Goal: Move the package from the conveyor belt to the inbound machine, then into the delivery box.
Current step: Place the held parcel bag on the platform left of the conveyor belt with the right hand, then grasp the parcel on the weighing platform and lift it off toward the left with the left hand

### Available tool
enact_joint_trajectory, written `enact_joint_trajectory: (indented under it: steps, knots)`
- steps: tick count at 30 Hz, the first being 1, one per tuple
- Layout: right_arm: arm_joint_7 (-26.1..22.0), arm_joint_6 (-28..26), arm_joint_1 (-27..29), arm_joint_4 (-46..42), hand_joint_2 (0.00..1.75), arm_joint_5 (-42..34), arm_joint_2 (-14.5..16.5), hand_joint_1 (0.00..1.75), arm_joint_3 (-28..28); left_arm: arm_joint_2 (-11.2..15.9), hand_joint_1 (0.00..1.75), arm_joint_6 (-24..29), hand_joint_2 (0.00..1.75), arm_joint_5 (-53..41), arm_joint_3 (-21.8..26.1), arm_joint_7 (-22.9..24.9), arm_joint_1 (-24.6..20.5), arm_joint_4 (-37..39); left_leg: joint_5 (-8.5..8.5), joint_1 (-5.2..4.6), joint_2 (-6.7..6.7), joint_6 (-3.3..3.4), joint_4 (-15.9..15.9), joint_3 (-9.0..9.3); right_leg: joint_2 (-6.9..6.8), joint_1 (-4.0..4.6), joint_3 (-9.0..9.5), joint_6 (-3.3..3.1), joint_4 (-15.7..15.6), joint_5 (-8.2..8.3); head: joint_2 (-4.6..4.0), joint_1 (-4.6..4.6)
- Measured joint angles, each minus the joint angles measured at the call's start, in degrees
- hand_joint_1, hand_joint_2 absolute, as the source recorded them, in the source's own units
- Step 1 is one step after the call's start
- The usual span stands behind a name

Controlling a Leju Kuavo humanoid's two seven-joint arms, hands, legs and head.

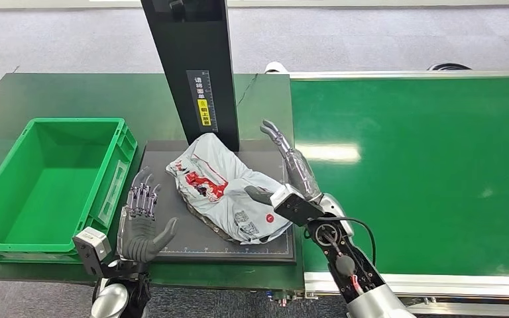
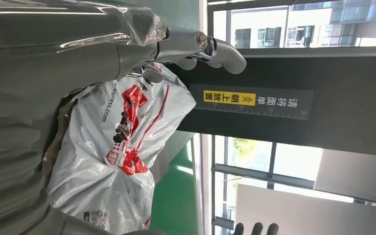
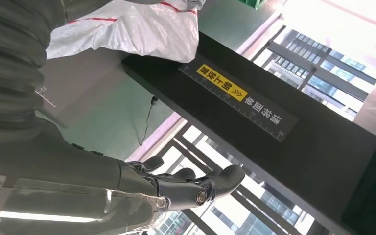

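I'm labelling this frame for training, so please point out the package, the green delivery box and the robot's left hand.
package (image 1: 222, 192): head view, middle of the crumpled grey bag.
green delivery box (image 1: 43, 248): head view, its near rim.
left hand (image 1: 142, 222): head view, middle of the hand, fingers spread.

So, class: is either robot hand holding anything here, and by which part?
Nothing is held. The package lies on the inbound machine's platform; the left hand and right hand flank it, fingers spread.
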Motion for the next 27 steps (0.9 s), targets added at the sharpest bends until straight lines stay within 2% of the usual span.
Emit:
enact_joint_trajectory:
  steps: [5, 8, 12, 15, 19, 22, 27]
  knots:
    - [-0.2, -2.0, 2.0, -2.7, 1.75, -4.1, -0.5, 0.0, -2.0, 0.2, 0.0, 3.5, 1.75, -7.0, -1.0, 0.6, 0.0, 0.0, 0.0, -0.01, -0.05, 0.0, 0.0, -0.01, -0.04, -0.01, 0.0, 0.01, 0.0, -0.01, 0.0, 0.0]
    - [0.6, -2.5, 5.7, -6.7, 1.75, -8.3, -0.9, 0.0, -5.6, 0.5, 0.0, 6.0, 1.75, -13.1, -2.2, 2.0, -0.1, 0.0, -0.01, -0.01, -0.06, 0.01, 0.0, -0.02, -0.05, -0.02, 0.0, 0.01, 0.0, -0.01, 0.0, 0.0]
    - [1.3, 0.3, 11.9, -11.6, 1.75, -10.6, -0.8, 0.0, -10.8, 0.8, 0.0, 9.9, 1.75, -23.5, -3.9, 5.1, -0.9, 0.7, -0.02, -0.01, -0.06, 0.01, 0.0, -0.03, -0.05, -0.02, -0.02, 0.01, 0.0, -0.01, 0.0, -0.01]
    - [1.6, 3.0, 15.5, -14.1, 1.75, -11.5, -0.2, 0.0, -13.6, 1.0, 0.0, 13.5, 1.75, -34.9, -5.7, 8.3, -2.9, 2.4, -0.02, 0.0, -0.06, 0.01, 0.0, -0.03, -0.04, -0.01, -0.01, 0.0, 0.0, -0.01, 0.0, -0.01]
    - [1.3, 5.0, 18.1, -15.2, 1.75, -12.3, 1.2, 0.0, -17.1, 1.1, 0.0, 12.7, 1.75, -41.9, -7.6, 9.9, -7.0, 6.5, 0.0, 0.0, -0.04, 0.0, 0.0, -0.01, -0.03, -0.01, 0.0, 0.0, 0.0, 0.0, 0.0, -0.01]
    - [1.1, 5.8, 18.7, -15.4, 1.75, -12.0, 2.0, 0.0, -18.9, 1.2, 0.0, 14.3, 1.75, -49.4, -9.0, 13.3, -11.0, 10.1, 0.02, -0.01, -0.02, 0.0, 0.0, 0.0, -0.02, -0.01, 0.02, -0.01, 0.0, 0.02, 0.0, 0.01]
    - [1.1, 6.2, 18.9, -15.6, 1.75, -11.7, 2.8, 0.0, -20.3, 1.2, 0.0, 15.1, 1.75, -53.7, -10.2, 15.5, -13.9, 13.5, 0.01, -0.01, 0.02, 0.0, 0.0, -0.01, 0.02, -0.01, -0.02, 0.0, 0.0, 0.02, 0.0, -0.01]
